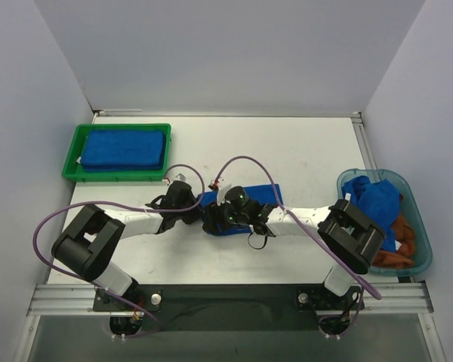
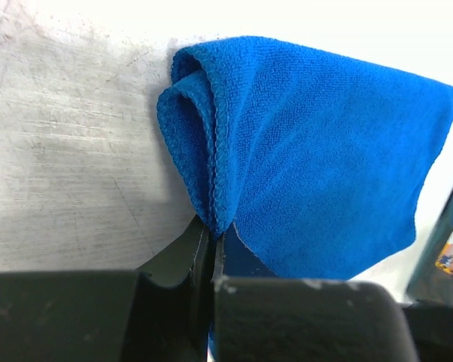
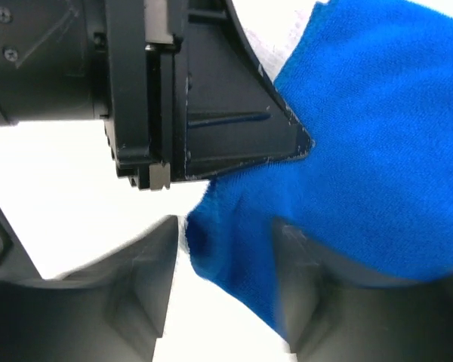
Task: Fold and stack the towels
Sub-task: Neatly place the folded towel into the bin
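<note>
White table (image 1: 287,151), surface scuffed and scratched in the left wrist view. Green tray (image 1: 113,178) sits at the table's far-left corner, long side parallel to the far edge. Translucent teal bin (image 1: 423,226) is at the table's right edge, toward the near corner. Plain white walls (image 1: 234,53) close off the table's left, far and right sides. Aluminium rail (image 1: 60,299) runs along the table's near edge.

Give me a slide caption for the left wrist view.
Left end effector pinches the hemmed edge of a folded royal blue terry towel lying on the scratched white table.
</note>
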Motion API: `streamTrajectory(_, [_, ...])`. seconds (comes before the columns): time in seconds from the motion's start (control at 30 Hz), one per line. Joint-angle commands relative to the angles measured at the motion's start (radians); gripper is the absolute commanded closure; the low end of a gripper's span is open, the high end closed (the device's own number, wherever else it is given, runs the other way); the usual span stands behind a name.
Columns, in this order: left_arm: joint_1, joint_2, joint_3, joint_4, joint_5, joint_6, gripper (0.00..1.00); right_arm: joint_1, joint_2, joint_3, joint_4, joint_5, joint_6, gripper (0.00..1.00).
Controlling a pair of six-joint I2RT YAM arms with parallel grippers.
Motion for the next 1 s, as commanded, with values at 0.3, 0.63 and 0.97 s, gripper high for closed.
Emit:
streamTrajectory(0.3, [0.086,-0.004,0.203,-0.217,-0.042,0.356,1.00,-0.007,-0.324,-0.086,-0.292,0.215,-0.123,0.00])
streamTrajectory(0.63, [0.345,0.118,0.520,-0.316,0.105,0.596,1.00,-0.014,-0.589,-0.149,-0.528,0.393,-0.216,0.00])
streamTrajectory(0.97, [0.525,0.338,0.970,-0.552,0.102,0.797,1.00,-0.034,-0.550,-0.136,-0.538,0.326,-0.311,0.00])
